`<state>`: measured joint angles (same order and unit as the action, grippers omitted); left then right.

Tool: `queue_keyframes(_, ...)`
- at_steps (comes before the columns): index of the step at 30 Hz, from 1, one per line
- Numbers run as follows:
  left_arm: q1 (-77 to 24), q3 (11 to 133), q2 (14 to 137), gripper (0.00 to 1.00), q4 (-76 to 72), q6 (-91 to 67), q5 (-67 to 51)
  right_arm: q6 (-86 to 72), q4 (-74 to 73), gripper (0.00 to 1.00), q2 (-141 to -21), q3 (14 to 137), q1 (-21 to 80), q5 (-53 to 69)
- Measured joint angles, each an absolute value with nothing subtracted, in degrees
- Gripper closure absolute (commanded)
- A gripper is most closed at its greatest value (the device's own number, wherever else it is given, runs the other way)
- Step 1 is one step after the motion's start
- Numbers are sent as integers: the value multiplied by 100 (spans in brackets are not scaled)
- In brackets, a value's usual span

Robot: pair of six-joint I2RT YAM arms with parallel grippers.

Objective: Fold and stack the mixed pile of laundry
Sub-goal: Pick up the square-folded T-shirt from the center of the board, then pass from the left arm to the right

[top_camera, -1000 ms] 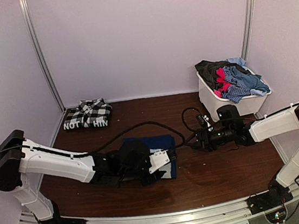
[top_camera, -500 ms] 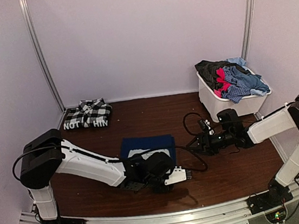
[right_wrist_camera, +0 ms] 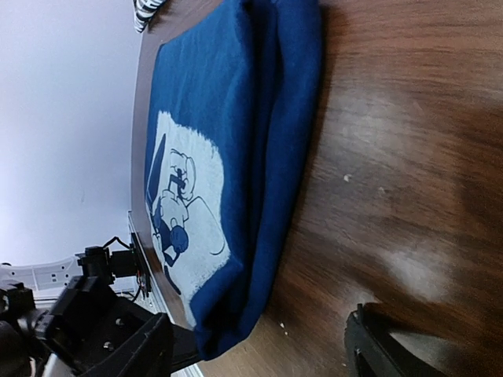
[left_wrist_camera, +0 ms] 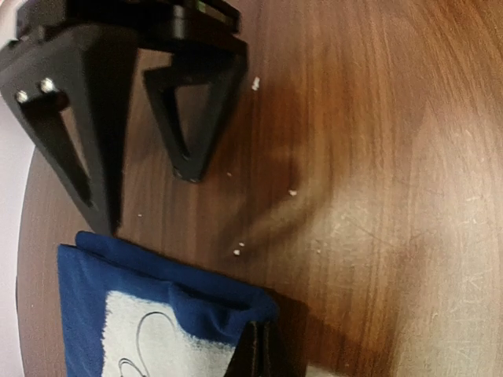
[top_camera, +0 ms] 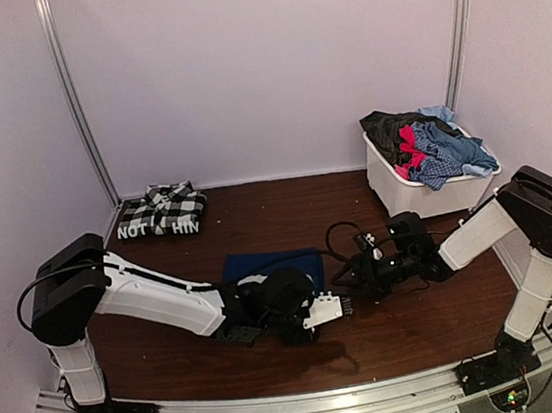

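Navy piece (top_camera: 271,265) lies folded flat, long axis left-right, print up at its near right corner. My left gripper (left_wrist_camera: 149,200) sits just off that corner, jaws closed, nothing held. Right gripper (right_wrist_camera: 259,330) is low beside its right edge, spread, empty. Checked shirt (top_camera: 161,213) is folded back-left of it. Bin (top_camera: 405,191) holding the rest of the pile (top_camera: 427,143) is back-right.

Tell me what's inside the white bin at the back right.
The white bin holds a dark grey piece, a red one and blue plaid, all heaped above the rim. Anything beneath them is covered.
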<state>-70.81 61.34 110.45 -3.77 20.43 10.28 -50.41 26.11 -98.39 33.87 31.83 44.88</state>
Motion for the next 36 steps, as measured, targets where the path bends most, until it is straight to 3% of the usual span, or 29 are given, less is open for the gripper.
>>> queue_keyframes(7,-6963,6108,10728,100,-613,1931,845,-5603,3336,22,-10208,3586,3507,4528)
queue_keyframes(21,-6965,5909,10420,100,-639,1905,539,-6788,4720,43,-11297,3948,3642,4510)
queue_keyframes(30,-7083,5745,10274,100,-613,2034,495,-7032,4980,50,-11904,4574,3382,4497)
queue_keyframes(36,-7175,5688,10252,100,-596,2097,510,-7032,4960,64,-12195,4923,3245,4517)
